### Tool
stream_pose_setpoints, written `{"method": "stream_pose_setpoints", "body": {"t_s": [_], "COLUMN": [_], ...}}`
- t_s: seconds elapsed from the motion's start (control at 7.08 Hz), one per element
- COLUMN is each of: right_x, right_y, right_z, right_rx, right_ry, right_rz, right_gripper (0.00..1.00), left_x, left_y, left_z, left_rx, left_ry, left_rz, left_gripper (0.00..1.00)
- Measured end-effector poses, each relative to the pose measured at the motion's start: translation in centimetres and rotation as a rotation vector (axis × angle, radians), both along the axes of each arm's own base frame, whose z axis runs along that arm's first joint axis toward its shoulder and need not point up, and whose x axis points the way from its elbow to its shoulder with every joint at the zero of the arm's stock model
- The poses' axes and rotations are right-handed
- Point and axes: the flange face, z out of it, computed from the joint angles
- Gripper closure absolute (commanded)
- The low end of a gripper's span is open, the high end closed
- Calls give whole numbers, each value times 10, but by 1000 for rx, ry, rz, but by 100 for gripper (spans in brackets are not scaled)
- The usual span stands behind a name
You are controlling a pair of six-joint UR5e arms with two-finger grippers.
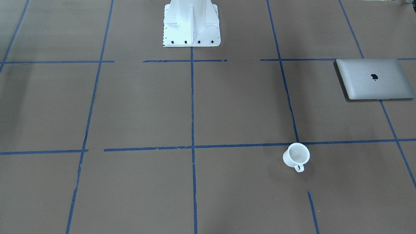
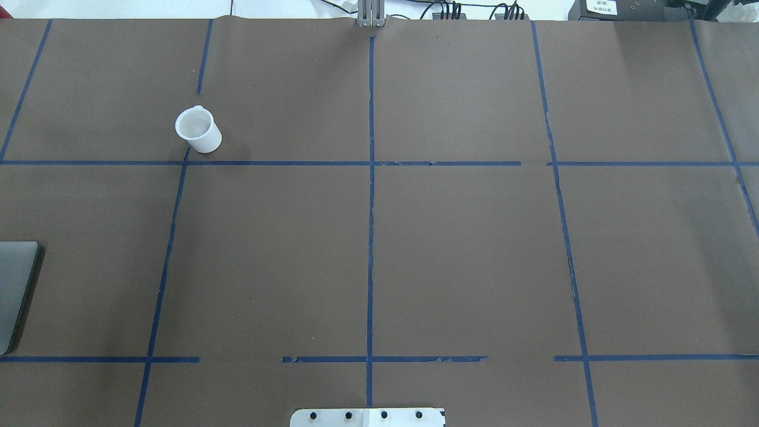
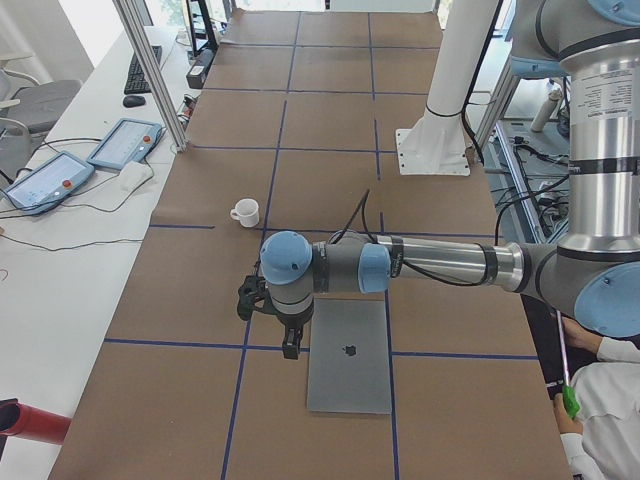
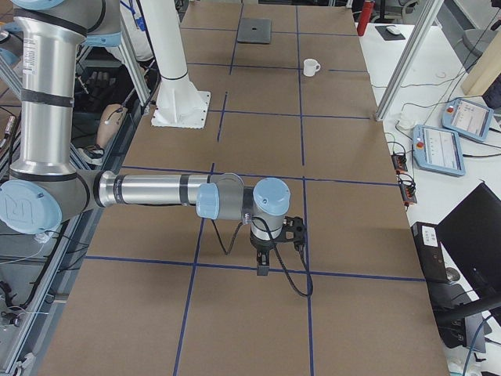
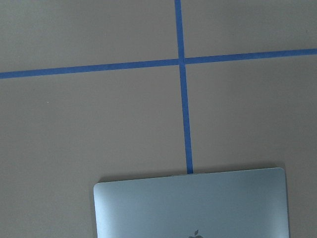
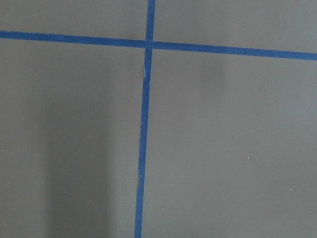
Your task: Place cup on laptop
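**tinkerbot:** So where's everything right now? Trying to work out how the grab should go.

**deskjockey:** The cup [image 1: 296, 156] stands upright on the brown table [image 1: 227, 107], out on the robot's left and on the far side from its base, right by a crossing of the blue tape lines [image 1: 192, 97]. The laptop [image 1: 373, 79] lies closed and flat, further out to that same side and closer to the robot, well apart from the cup. Nothing is on its lid.

**tinkerbot:** And the arms?

**deskjockey:** The left gripper [image 3: 291, 345] hangs over the table just beside the laptop's edge, on the cup's side. The right gripper [image 4: 264, 266] is way off at the other end. Each one only shows in a side view, so I honestly can't tell whether their jaws are apart or together. Neither is touching anything.

**tinkerbot:** Left arm's job then?

**deskjockey:** I'd guess so, it's the nearer one. I'd come straight down over the rim and pinch the wall, staying clear of the handle [image 1: 299, 168], which points away from the robot. Keep it level, then set it down softly near the logo [image 1: 374, 77], not at an edge.

**tinkerbot:** Anything in the cup?

**deskjockey:** Looks empty from above: plain white inside.
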Motion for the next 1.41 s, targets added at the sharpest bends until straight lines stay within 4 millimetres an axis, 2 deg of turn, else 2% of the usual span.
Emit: {"method": "stream_pose_setpoints", "body": {"t_s": [0.71, 0.85, 0.99, 1.13, 1.27, 1.41], "right_x": [0, 0, 0, 0, 0, 0], "right_y": [0, 0, 0, 0, 0, 0], "right_z": [0, 0, 0, 0, 0, 0], "right_rx": [-1, -1, 0, 0, 1, 1], "right_ry": [-1, -1, -1, -1, -1, -1], "right_rz": [0, 0, 0, 0, 0, 0], "right_gripper": [0, 0, 0, 0, 0, 0], "left_x": [2, 8, 27, 66, 115, 164], "left_y": [-8, -11, -19, -39, -72, -108], "left_z": [-8, -10, -15, -33, -68, -113], "left_rx": [20, 58, 109, 131, 142, 137], "left_ry": [-4, -3, 1, 18, 46, 78], "left_rz": [4, 18, 43, 70, 85, 78], "left_gripper": [0, 0, 0, 0, 0, 0]}}
